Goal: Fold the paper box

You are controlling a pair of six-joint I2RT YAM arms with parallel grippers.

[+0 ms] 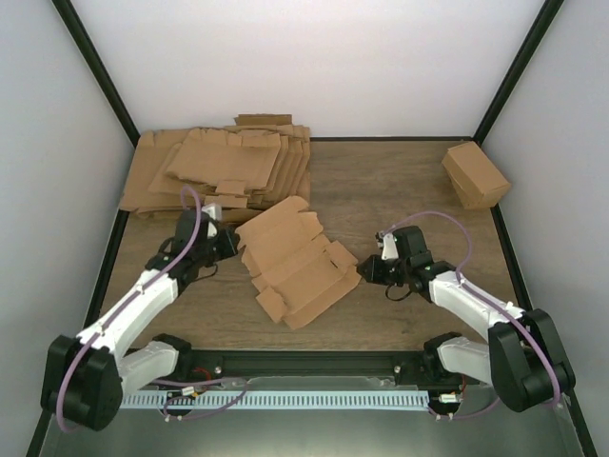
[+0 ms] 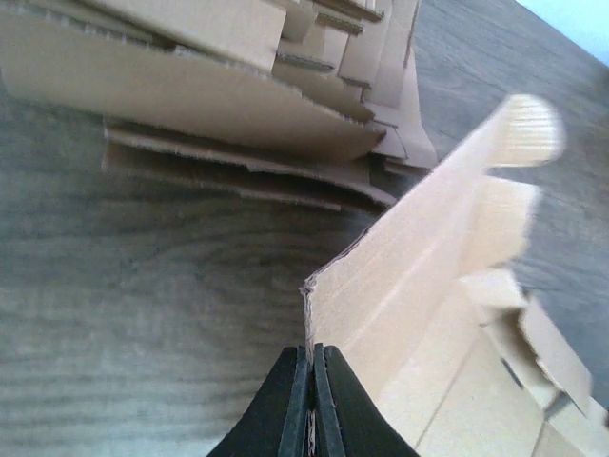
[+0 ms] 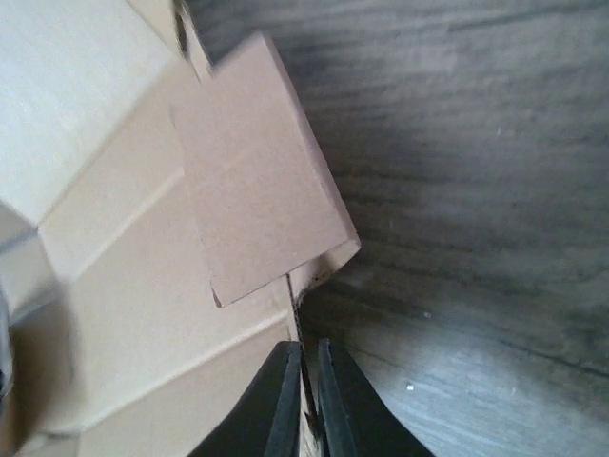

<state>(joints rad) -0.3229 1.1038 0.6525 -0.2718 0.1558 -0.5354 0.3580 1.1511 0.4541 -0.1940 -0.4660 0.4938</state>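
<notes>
The paper box [image 1: 295, 262] is a flat brown die-cut sheet with flaps and creases, held mid-table between the two arms. My left gripper [image 1: 234, 244] is shut on its left edge; the left wrist view shows the black fingertips [image 2: 290, 381] pinching the sheet's thin edge, with the sheet [image 2: 428, 314] rising to the right. My right gripper [image 1: 363, 269] is at its right edge; the right wrist view shows the sheet's edge [image 3: 143, 314] between the nearly closed fingers [image 3: 276, 390], with a flap above them.
A thick pile of like brown sheets [image 1: 219, 171] lies at the back left, just behind the left gripper, and shows in the left wrist view [image 2: 190, 86]. A folded brown cuboid [image 1: 476, 174] stands at the back right. Black frame posts rise at the far corners.
</notes>
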